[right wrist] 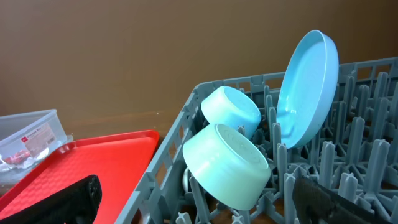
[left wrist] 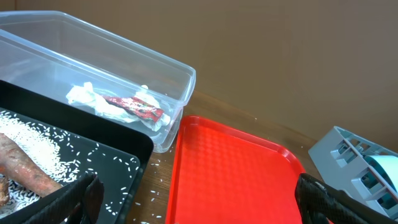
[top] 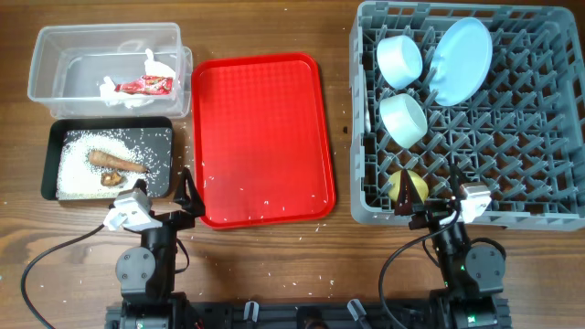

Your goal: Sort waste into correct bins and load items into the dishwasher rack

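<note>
The clear tub [top: 55, 37] sits at the far-left corner of the desk [top: 302, 256]. Inside it, the red snack wrapper [top: 146, 86] lies on crumpled white tissue [top: 113, 92]. The black tray [top: 50, 164] lies just beside the tub, on its near side. It holds a spread of rice grains [top: 78, 169], with the long brown stick [top: 117, 163] and the small brown lump [top: 110, 179] on top. The red serving tray [top: 265, 110] lies flat in the middle of the desk. It carries a scatter of loose grains along its near edge, and a few more lie on the wood beside it.

The grey rack [top: 530, 155] fills the right side. The pale-blue plate [top: 462, 59] stands on edge between pegs near the rack's far edge. The whitish bowl [top: 399, 60] is tipped on its side to the left of the plate. The mint-green bowl [top: 403, 119] is just nearer, also tipped. The yellow cup [top: 407, 187] lies in the rack's near-left corner.

The left gripper [top: 164, 187] hangs at the near edge of the desk, over the gap between the black tray and the red serving tray. Its jaws are spread fully wide and hold nothing. The right gripper [top: 430, 192] hangs over the rack's near wall, close to the yellow cup. Its jaws are also fully apart and empty.
</note>
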Available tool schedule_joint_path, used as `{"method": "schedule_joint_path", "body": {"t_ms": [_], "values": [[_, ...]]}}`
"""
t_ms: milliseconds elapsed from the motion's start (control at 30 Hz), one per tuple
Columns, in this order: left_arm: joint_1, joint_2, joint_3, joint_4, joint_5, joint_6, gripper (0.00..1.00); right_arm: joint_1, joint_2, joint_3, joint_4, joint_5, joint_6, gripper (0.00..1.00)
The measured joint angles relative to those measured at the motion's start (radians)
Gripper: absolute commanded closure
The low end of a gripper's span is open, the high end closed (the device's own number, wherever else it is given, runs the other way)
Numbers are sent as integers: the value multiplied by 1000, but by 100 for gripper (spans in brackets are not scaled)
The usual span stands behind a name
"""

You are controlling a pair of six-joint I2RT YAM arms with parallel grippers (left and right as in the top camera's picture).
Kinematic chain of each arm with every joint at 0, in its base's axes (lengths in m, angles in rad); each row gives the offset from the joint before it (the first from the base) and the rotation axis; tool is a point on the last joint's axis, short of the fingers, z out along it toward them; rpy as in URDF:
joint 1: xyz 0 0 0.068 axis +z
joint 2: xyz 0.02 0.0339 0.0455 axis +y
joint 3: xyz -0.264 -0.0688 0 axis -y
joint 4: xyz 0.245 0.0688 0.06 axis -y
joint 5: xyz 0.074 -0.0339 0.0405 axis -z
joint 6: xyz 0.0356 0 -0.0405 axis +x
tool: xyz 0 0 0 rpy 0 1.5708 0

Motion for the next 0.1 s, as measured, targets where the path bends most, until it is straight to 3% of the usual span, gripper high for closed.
{"method": "schedule_joint_path", "body": {"t_ms": [100], "values": [[0, 0, 0, 0, 0, 0, 0, 0, 0, 0, 0, 0, 0, 0]]}}
